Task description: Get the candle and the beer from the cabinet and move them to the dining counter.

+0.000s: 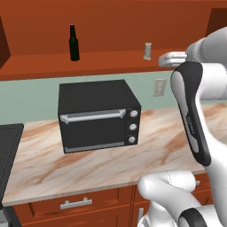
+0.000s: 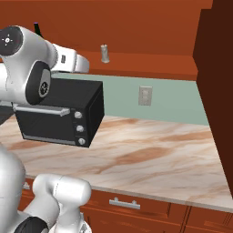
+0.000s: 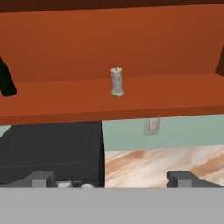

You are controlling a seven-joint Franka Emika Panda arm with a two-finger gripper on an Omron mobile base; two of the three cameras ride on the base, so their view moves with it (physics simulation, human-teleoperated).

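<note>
The candle (image 3: 117, 81) stands upright on the cabinet (image 3: 131, 43) shelf, centred ahead of my hand and well apart from the beer (image 1: 74, 43), which stands upright further left on the same shelf, cut by the left edge of the hand view. The cabinet is open: I see straight onto the shelf and back panel, with only those two things on it. My gripper (image 3: 112, 179) is spread wide and empty, fingertips (image 3: 42, 178) low in the hand view, not yet reaching the shelf. In the left base view the hand sits just right of the candle at about shelf height; real gap can't be told. The candle looks small, slim, about even in width; I judge it light, stiff and waxy, a bit slick, easy to tip if a finger clips it. Best hold: the lower body, jaws either side, level with the shelf, not the top. The beer I judge heavier, hard glass, slippery, breakable and top-heavy with its long neck; I'd take the broad body below the shoulder, not the neck or the cap. Below the shelf, a black toaster oven (image 1: 98, 115) sits on the marbled counter (image 1: 168, 146) with its door shut, contents unseen. A wall outlet (image 2: 145, 96) sits on the green backsplash. Candle looks like the nearer, first pick.
</note>
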